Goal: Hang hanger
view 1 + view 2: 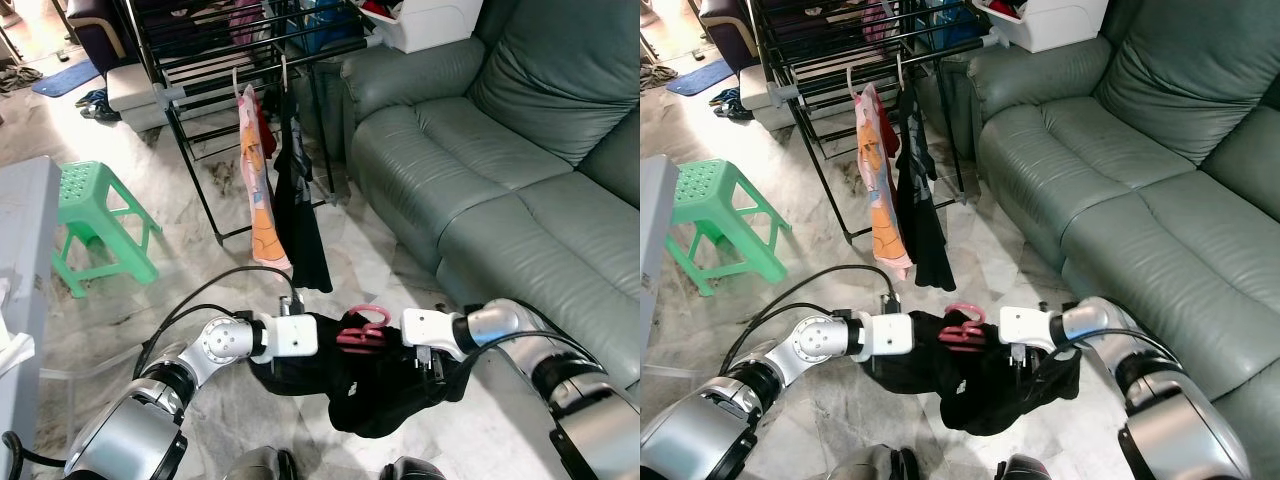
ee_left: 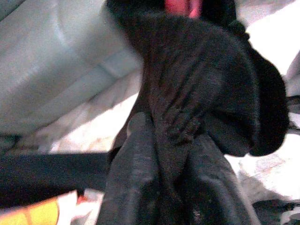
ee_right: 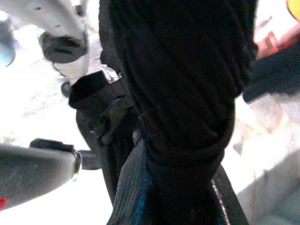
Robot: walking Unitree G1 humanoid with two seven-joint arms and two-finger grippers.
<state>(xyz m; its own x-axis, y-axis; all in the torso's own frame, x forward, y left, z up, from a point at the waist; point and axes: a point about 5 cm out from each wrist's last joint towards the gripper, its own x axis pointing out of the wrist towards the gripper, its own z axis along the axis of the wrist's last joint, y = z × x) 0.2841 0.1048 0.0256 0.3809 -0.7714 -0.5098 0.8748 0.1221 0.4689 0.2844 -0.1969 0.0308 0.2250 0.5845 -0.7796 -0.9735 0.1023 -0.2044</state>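
Hanger [image 1: 362, 330], pink, sits between left tool [image 1: 325, 340] and right tool [image 1: 395, 340], both pinching its black garment [image 1: 385, 390].

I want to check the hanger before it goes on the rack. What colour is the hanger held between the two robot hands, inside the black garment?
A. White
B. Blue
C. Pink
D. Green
C. The hanger shows pink against the black garment, between the left hand and the right hand, on the near side of the drying rack.
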